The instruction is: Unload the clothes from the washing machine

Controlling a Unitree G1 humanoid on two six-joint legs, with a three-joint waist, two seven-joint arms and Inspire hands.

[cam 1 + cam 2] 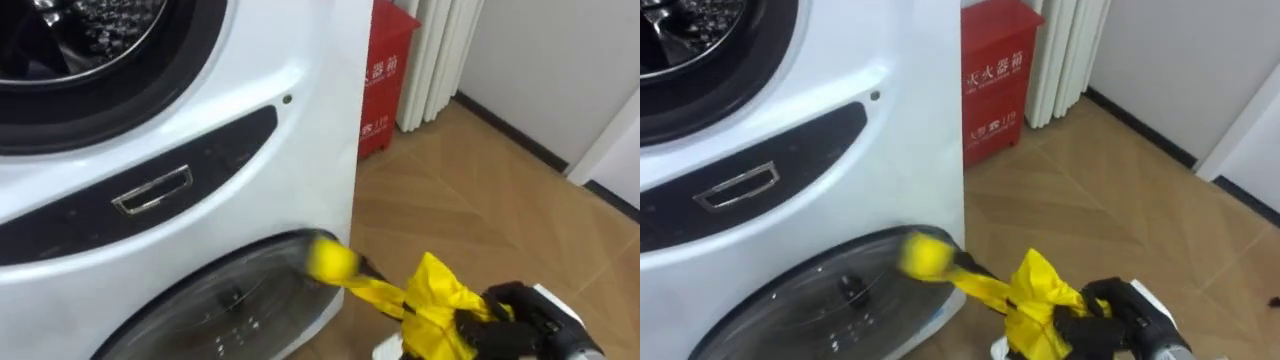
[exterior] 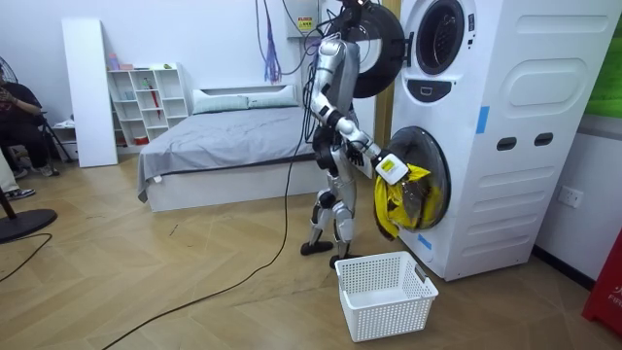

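Now right hand, fingers tight around yellow garment, near washing machine.

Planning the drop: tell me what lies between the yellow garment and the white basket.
Nothing: in the room view the yellow garment, in the right hand, hangs over the white basket, the gap bare.

The washing machine is showing a smooth, glossy white shell. Its dark panel is shining too and is carrying a chrome-bright, metal-looking handle. The drum is glinting as perforated metal, and the lower door is looking like dark, see-through glass or plastic. The yellow garment is creasing as thin, soft, matt cloth in the right hand, whose black casing is looking matt. The floor is gleaming faintly as smooth wood parquet. The red box is looking glossy, and the basket is showing white latticed plastic.
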